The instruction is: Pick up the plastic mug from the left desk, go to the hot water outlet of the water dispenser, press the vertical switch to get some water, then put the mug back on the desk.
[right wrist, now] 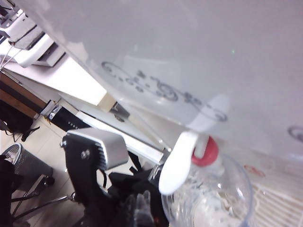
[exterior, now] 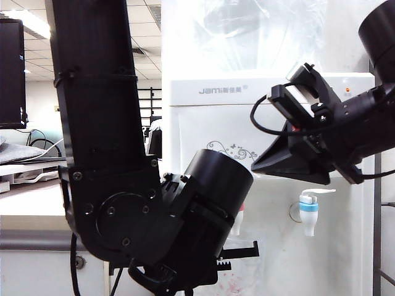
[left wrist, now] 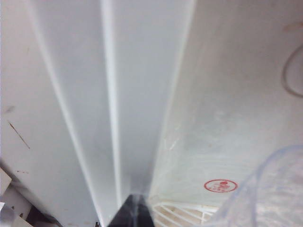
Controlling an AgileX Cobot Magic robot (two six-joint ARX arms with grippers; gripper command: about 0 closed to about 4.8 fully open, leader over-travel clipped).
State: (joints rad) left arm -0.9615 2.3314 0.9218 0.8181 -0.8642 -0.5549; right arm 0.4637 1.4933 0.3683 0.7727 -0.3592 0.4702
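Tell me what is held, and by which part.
Left hand, below the hot water outlet, holds the plastic mug, apparently by its handle. Right hand, above, holds nothing.

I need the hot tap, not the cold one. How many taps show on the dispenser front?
2. The blue-collared tap sits clear at the right; the hot water outlet peeks out beside the left arm, mostly hidden.

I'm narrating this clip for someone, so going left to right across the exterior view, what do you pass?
Dark monitor → left arm with its shut left gripper low down → blue-collared tap → right arm reaching in before the water dispenser; the right gripper is visible in this view.
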